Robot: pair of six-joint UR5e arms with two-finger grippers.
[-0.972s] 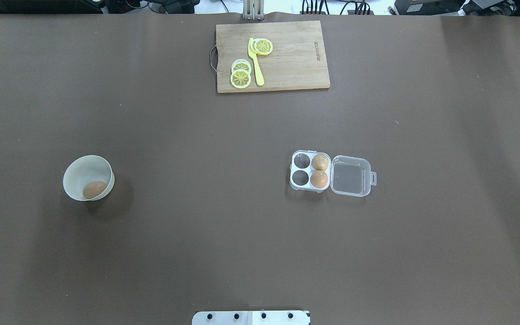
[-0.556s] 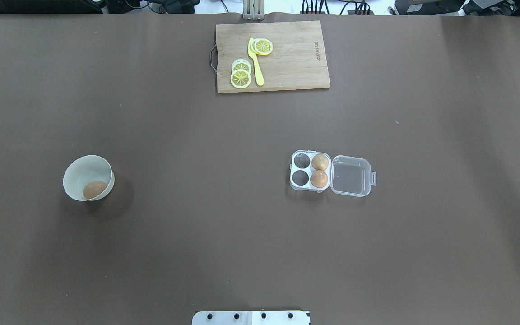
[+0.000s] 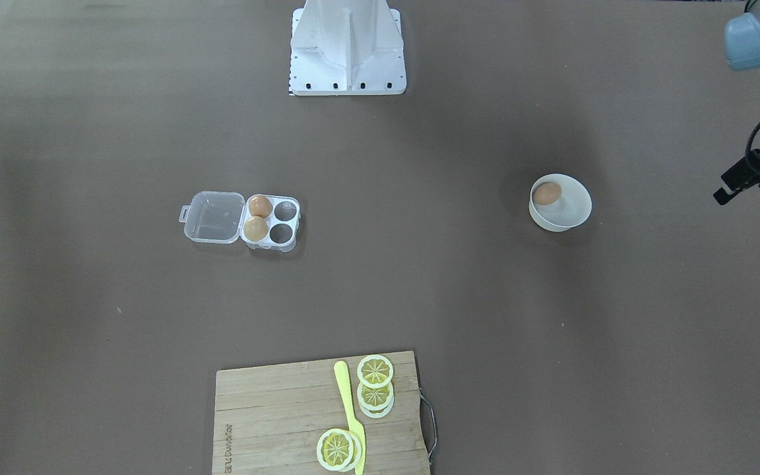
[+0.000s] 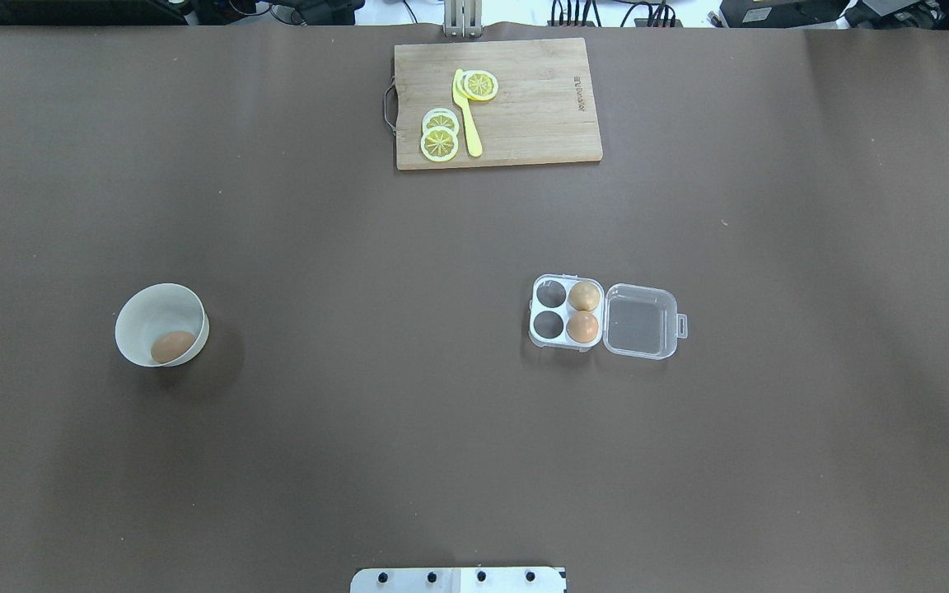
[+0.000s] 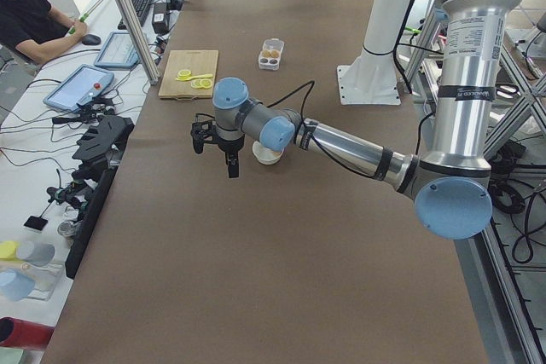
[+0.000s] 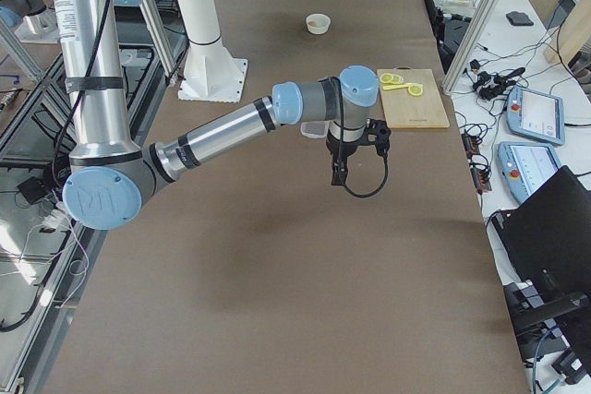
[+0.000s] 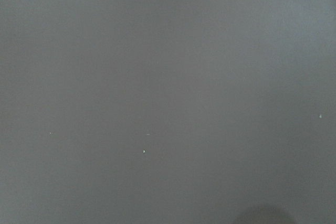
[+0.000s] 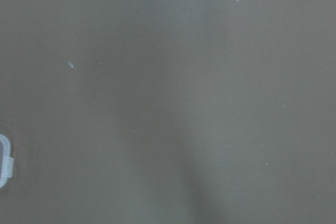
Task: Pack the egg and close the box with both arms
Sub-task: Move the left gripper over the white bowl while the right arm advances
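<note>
2 cells of the box [image 4: 559, 311] are empty, lid [image 4: 639, 321] open, right of table centre; the egg [image 4: 171, 347] lies in the bowl [image 4: 153, 305] near the left edge. I'm just reaching: left gripper [image 5: 230, 159] and right gripper [image 6: 338, 173] hang empty at the ends, both open. Next, left drops into the bowl.

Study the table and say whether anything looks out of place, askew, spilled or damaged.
Nothing is spilled, broken or askew. The only thing not in its place is the egg, which lies in the white bowl, apart from the box, whose lid lies open with two cells empty.
</note>
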